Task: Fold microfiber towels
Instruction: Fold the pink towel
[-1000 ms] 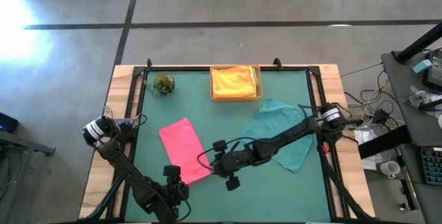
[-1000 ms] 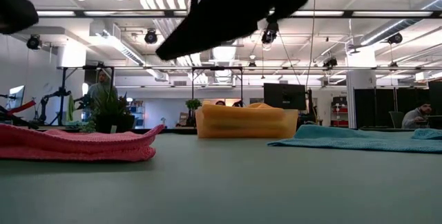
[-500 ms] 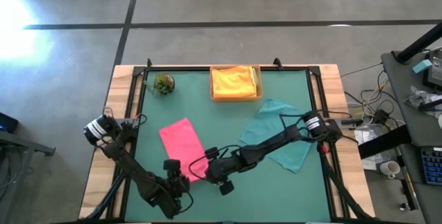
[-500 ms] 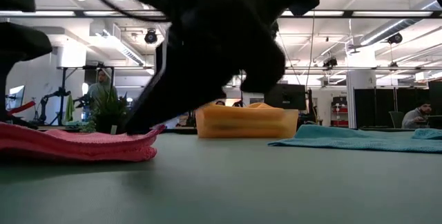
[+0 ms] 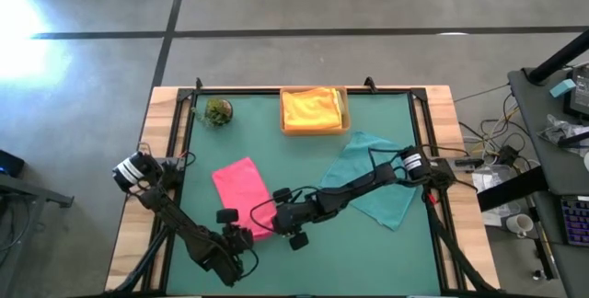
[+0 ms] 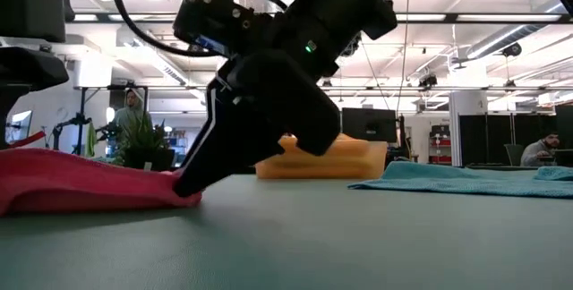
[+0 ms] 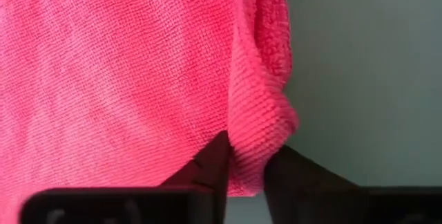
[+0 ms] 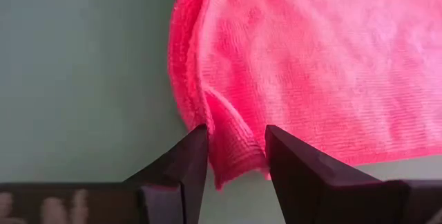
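The pink towel [image 5: 245, 196] lies half-folded on the green mat, left of centre. It looks light, limp and plush, best taken by its near corners. The left gripper [image 7: 247, 175] is pinched on one corner; the right gripper [image 8: 235, 156] straddles the other, fingers apart.

Three towels: one pink towel [image 5: 242, 193], one teal towel [image 5: 373, 177], one yellow towel [image 5: 311, 108]
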